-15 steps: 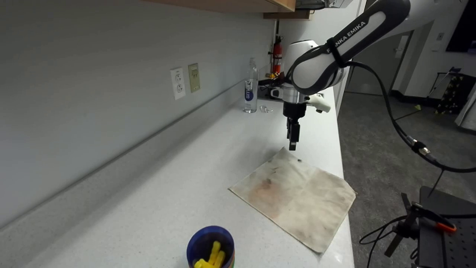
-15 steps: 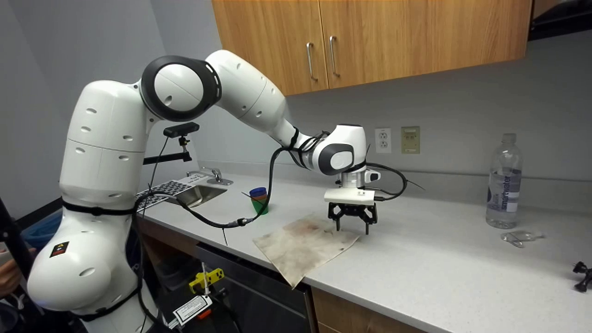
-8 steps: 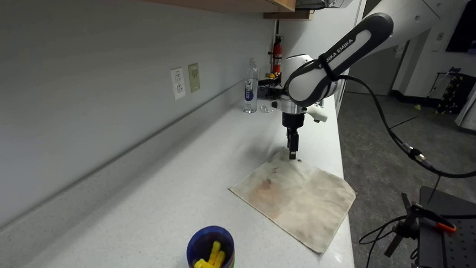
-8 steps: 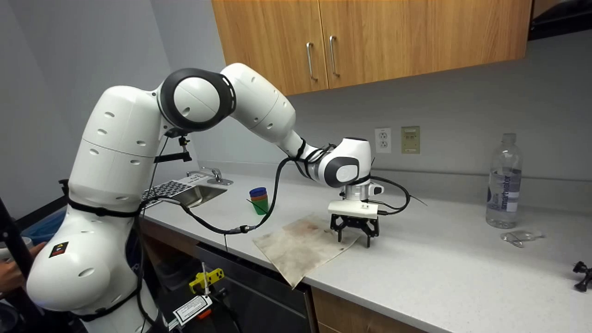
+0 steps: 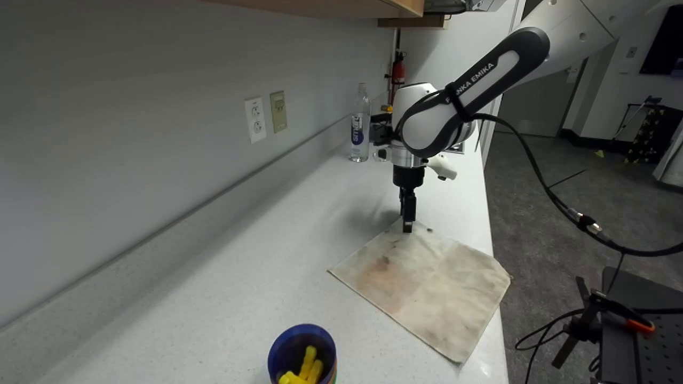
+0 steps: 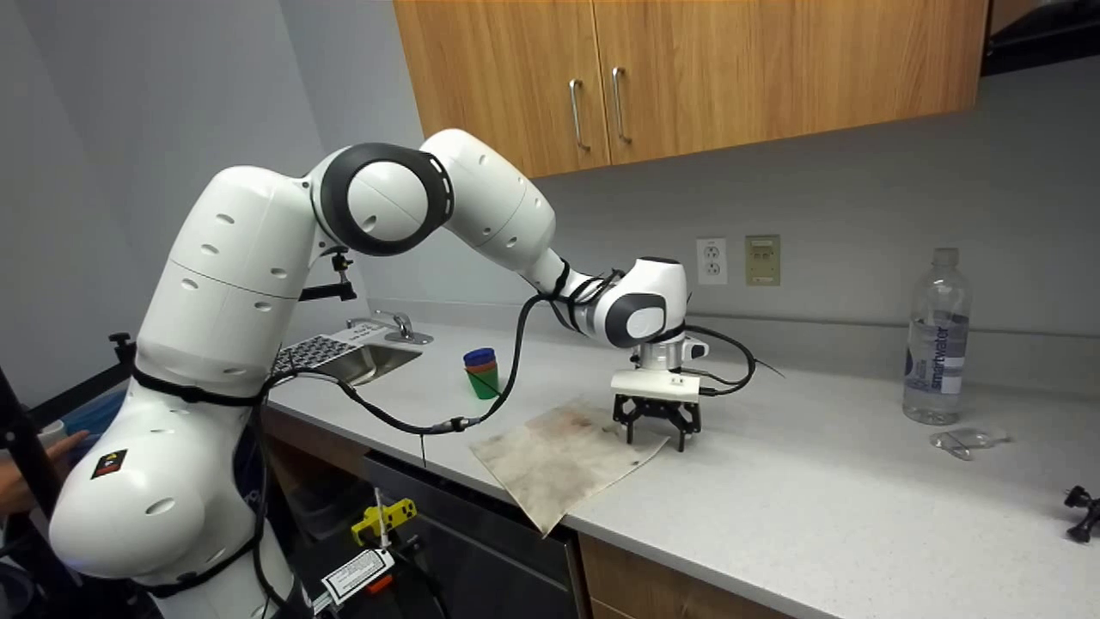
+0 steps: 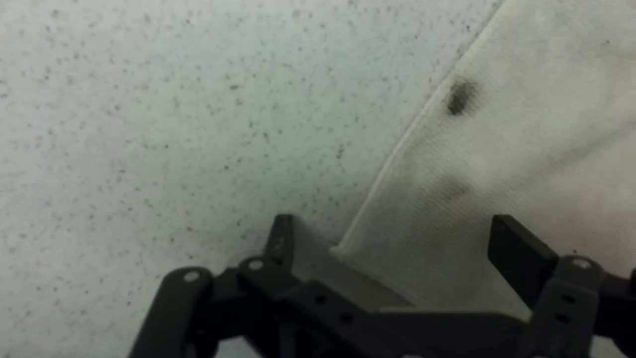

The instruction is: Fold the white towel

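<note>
The white towel, thin and beige with reddish-brown and dark stains, lies spread flat on the counter in both exterior views (image 5: 427, 293) (image 6: 559, 464). One corner reaches over the counter's front edge. My gripper points straight down over the towel's far corner in both exterior views (image 5: 405, 224) (image 6: 656, 446). In the wrist view my gripper (image 7: 392, 219) is wide open and empty. The towel (image 7: 561, 109) has a corner lying between the jaws. The left finger (image 7: 282, 238) is over bare counter, the right finger (image 7: 519, 256) over cloth. I cannot tell whether the fingertips touch the surface.
A blue cup (image 5: 302, 341) with yellow pieces stands nearer the camera; it tops a stack of cups (image 6: 482, 378). A water bottle (image 6: 937, 344) and a small clear plastic piece (image 6: 971, 442) are by the wall. A sink (image 6: 378, 365) and wooden cupboards (image 6: 730, 77) are around.
My gripper has come down to the towel's far corner, then shifted slightly toward the wall. It stays open. The towel has not moved.
</note>
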Tool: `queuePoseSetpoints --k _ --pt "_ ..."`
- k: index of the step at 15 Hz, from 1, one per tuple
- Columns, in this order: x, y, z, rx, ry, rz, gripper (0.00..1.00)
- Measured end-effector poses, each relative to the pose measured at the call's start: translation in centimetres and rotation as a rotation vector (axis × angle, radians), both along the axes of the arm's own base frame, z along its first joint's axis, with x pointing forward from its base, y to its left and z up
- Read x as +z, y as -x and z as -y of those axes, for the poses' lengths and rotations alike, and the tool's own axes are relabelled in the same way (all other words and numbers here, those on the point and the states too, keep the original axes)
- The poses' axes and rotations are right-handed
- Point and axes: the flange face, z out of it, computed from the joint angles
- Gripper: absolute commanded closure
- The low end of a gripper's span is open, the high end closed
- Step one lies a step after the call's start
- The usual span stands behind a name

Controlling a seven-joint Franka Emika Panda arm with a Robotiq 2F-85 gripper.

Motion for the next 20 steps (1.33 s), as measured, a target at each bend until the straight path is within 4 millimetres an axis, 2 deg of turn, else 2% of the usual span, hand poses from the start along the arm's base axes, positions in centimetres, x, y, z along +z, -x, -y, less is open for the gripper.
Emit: queuePoseSetpoints --k 1,2,3,5,6,9,15,16,20 --pt "0.0 -0.1 -0.3 0.002 -0.003 0.002 0.07" --pt "0.0 -0.2 -0.5 0.002 -0.004 0.003 0.13" --pt "0.1 -0.3 -0.7 0.0 -0.004 0.005 0.1" --pt "0.1 -0.3 -0.8 -0.007 -0.004 0.005 0.15" --pt "0.1 -0.3 -0.8 -0.013 -0.003 0.005 0.32" --pt "0.2 -0.4 -0.7 -0.032 0.0 0.006 0.5" --pt "0.6 -0.1 -1.1 -0.077 0.012 -0.012 0.96" --pt "0.7 -0.1 -1.3 -0.083 0.02 -0.017 1.0" --pt "0.9 -0.1 -1.7 -0.102 0.07 -0.019 0.97"
